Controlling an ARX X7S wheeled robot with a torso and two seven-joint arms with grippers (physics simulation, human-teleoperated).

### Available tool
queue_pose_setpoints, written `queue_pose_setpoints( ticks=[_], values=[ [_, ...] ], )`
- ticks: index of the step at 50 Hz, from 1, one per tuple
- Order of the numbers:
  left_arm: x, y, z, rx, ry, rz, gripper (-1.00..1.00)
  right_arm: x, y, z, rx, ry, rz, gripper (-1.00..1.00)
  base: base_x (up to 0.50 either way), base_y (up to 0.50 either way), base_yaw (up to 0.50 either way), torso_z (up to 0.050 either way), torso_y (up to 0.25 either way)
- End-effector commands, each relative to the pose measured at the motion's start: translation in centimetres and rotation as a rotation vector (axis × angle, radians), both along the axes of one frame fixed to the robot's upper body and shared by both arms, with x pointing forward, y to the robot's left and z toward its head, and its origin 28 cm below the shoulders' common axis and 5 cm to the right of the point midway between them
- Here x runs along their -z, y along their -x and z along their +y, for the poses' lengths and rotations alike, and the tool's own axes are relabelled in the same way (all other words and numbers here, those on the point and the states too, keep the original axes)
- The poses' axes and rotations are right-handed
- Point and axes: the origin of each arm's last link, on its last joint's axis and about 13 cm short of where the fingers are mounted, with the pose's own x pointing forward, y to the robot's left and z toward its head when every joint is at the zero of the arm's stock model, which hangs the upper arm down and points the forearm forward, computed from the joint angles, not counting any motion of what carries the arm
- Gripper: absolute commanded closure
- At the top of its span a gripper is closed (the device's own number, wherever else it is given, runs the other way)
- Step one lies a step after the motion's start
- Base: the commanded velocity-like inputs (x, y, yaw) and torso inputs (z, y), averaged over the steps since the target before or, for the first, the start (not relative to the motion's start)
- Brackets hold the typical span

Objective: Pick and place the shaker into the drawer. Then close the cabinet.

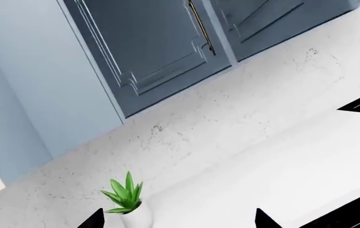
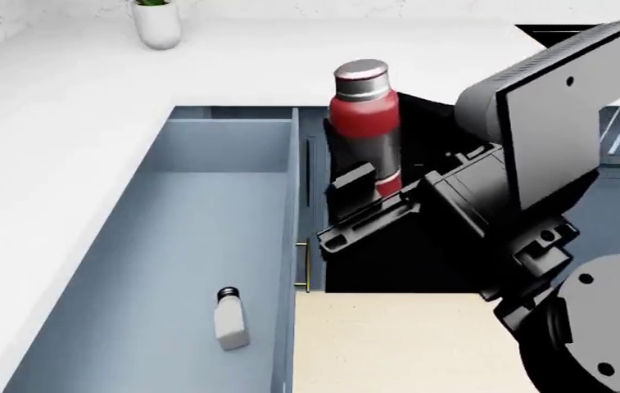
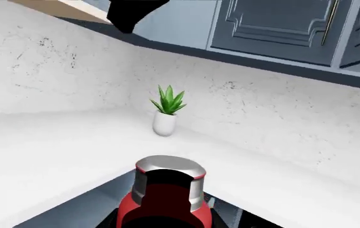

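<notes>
Right now my right gripper [image 2: 367, 190] pinches the red shaker [image 2: 365, 115] upright, just beside the open drawer [image 2: 178, 246] below the worktop's front edge; my left gripper [image 1: 178, 221] stands spread.

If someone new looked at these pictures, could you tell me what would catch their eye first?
Most striking is the red shaker with its silver cap, held upright in the right gripper just right of the open drawer. Next comes the small white bottle with a dark cap lying on the drawer's floor near its front. A potted plant stands far back on the white counter.
</notes>
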Motion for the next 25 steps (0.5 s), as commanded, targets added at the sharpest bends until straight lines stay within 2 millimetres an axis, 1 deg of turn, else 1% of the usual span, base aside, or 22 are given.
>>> queue_pose_setpoints(
  ticks=[1, 5, 15, 19, 25],
  values=[
    [-2.8, 3.0, -1.1, 0.047, -0.016, -0.075, -1.0, -0.6, 0.8, 2.1, -0.181, 0.236, -0.015, 1.0, 0.0, 0.0, 0.0, 0.0, 0.0],
    [-2.9, 3.3, -1.2, 0.051, -0.009, -0.075, -1.0, -0.6, 1.1, 3.1, -0.245, 0.314, -0.024, 1.0, 0.0, 0.0, 0.0, 0.0, 0.0],
    [-2.0, 3.4, -1.3, 0.069, -0.018, -0.045, -1.0, -0.2, 1.0, 6.0, -0.405, 0.535, -0.019, 1.0, 0.0, 0.0, 0.0, 0.0, 0.0],
    [-1.5, 3.2, -1.2, 0.068, -0.018, -0.03, -1.0, 0.6, 0.7, 7.2, -0.496, 0.648, 0.015, 1.0, 0.0, 0.0, 0.0, 0.0, 0.0],
    [-0.8, 3.2, -1.0, 0.072, -0.014, -0.014, -1.0, 0.7, -0.1, 8.8, -0.58, 0.736, 0.065, 1.0, 0.0, 0.0, 0.0, 0.0, 0.0]
  ],
)
